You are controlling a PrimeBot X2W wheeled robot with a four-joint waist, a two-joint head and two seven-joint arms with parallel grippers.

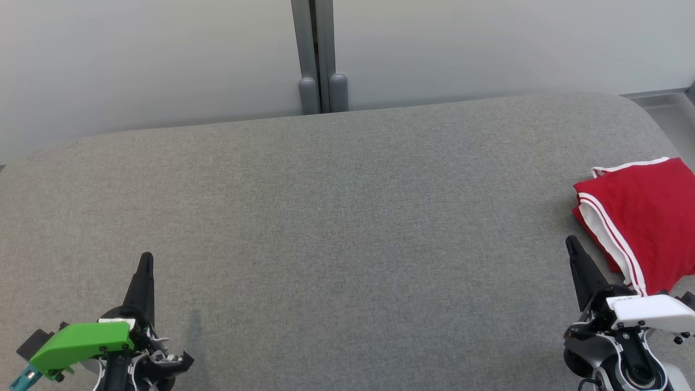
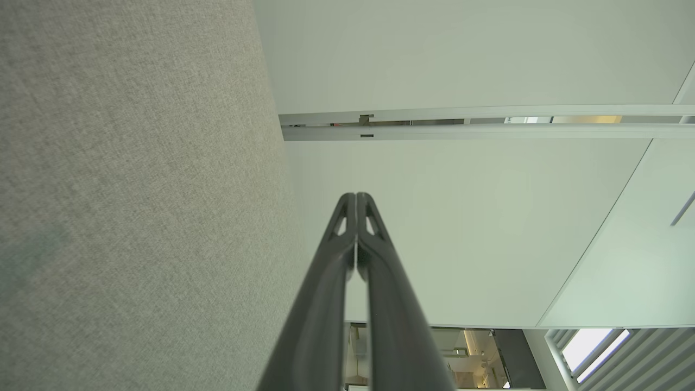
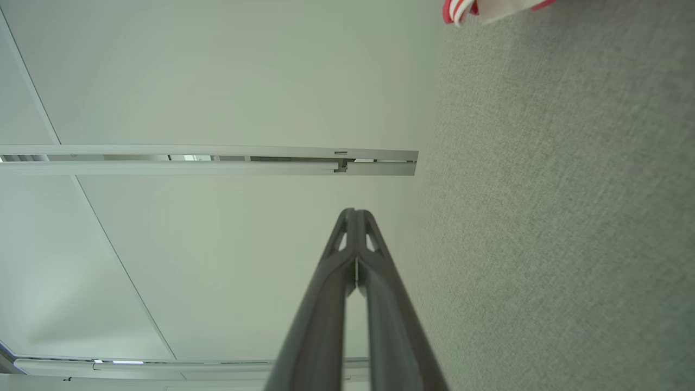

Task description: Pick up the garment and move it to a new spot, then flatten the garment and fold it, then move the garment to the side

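Observation:
The garment (image 1: 640, 217) is red with white stripe trim and lies folded at the right edge of the grey fabric surface (image 1: 336, 228); part of it runs out of the head view. A sliver of the garment (image 3: 478, 8) shows at the top of the right wrist view. My right gripper (image 1: 571, 241) is shut, empty, just left of the garment's near edge and apart from it. In its own view the right gripper (image 3: 354, 212) has its tips pressed together. My left gripper (image 1: 146, 257) sits shut and empty at the lower left, and the left gripper (image 2: 356, 195) shows tips touching.
Pale wall panels (image 1: 163, 54) stand behind the surface, with a grey vertical post (image 1: 320, 54) at the middle back. The surface's rounded far edge runs across the head view. A grey ledge (image 1: 662, 100) shows at the far right.

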